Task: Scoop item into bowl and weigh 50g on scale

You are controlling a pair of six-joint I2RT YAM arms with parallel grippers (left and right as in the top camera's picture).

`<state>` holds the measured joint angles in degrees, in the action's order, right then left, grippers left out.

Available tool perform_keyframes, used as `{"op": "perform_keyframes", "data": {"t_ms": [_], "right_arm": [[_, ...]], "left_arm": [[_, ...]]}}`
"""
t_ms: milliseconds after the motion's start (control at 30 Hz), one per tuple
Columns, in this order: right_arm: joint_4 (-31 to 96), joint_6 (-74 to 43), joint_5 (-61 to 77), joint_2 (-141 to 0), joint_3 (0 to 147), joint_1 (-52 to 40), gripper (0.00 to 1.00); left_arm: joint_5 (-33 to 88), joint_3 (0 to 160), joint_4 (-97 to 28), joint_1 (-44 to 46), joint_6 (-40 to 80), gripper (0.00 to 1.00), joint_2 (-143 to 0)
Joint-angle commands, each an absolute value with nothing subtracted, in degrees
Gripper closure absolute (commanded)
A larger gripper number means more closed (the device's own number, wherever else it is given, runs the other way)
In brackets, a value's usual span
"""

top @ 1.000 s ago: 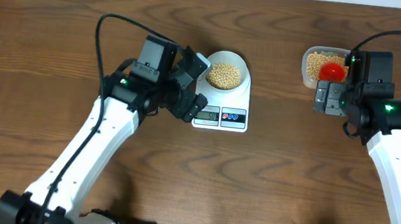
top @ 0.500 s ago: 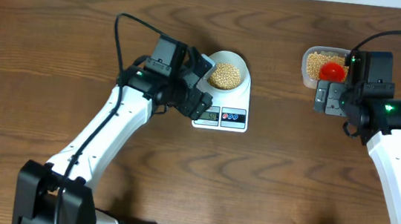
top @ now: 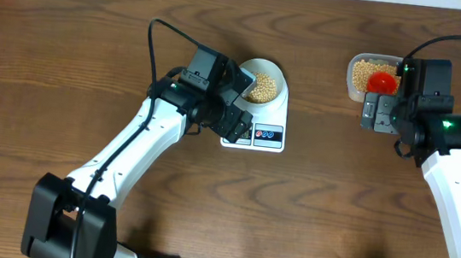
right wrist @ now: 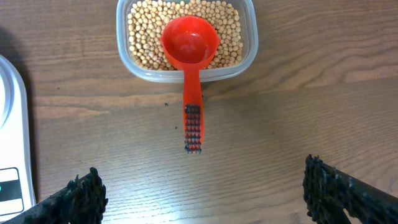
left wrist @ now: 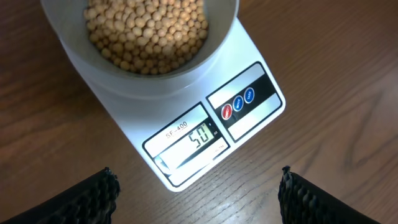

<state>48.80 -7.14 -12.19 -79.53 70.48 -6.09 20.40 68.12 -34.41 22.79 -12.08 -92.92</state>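
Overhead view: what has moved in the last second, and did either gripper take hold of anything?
The left gripper swung right, from beside the scale to over its display end, jaws open, holding nothing. The bowl of beans, the scale, the right gripper and the red scoop lying in the tub all stayed put.

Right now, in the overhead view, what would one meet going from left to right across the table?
Scale with the bowl of beans on it → clear tub with the red scoop in it.
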Motion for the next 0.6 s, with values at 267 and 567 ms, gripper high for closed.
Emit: {"op": "perform_keyframes", "data": {"t_ms": [267, 567], "right_arm": [[48.9, -6.6, -12.1, -79.0, 71.6, -6.3, 0.01], [48.9, -6.6, -12.1, -79.0, 71.6, -6.3, 0.01]], "left_arm": [[16.9, 67.8, -34.4, 22.9, -5.3, 0.16, -94.0], [15.0, 67.8, -34.4, 23.8, -1.1, 0.16, -94.0]]}}
